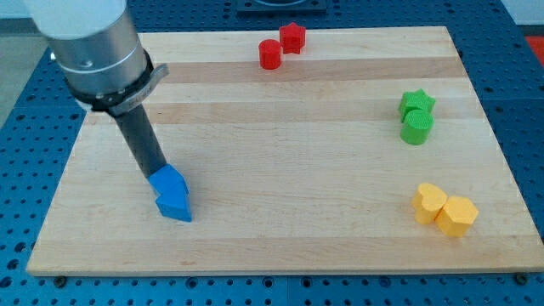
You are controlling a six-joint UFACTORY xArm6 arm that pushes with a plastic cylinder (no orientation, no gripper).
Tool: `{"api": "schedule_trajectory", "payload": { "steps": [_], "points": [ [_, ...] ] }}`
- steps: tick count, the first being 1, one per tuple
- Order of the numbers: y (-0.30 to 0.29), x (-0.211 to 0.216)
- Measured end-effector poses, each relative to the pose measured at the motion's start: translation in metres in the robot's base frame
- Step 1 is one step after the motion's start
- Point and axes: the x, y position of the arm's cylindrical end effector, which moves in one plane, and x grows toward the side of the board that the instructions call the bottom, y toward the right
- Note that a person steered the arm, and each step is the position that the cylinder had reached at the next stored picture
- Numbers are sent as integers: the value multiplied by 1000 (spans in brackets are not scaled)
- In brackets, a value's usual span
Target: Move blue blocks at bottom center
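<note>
Now | my tip [156, 177] touching blue blocks [172, 195] | no fingers, rod only

**Colours observed on the board**

The board [280, 195] is pale wood, its planks running in light and slightly darker tan bands. Around it the base [518, 102] is blue, dotted with a regular grid of dark holes. Two blue blocks [172, 194] are a bright, uniform blue. The red cylinder [270, 54] and red block [292, 37] are plain red. The star [417, 102] and cylinder [416, 127] are green. The two yellow blocks [444, 208] are yellow-orange. The rod [143, 146] is dark grey; its collar [95, 51] is lighter grey metal.
</note>
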Motion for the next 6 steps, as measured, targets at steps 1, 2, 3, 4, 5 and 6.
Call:
{"api": "schedule_trajectory", "payload": {
  "steps": [1, 2, 3, 4, 5, 6],
  "points": [
    [-3, 25],
    [-9, 36],
    [-15, 54],
    [-18, 57],
    [-30, 33],
    [-31, 29]
  ]
}}
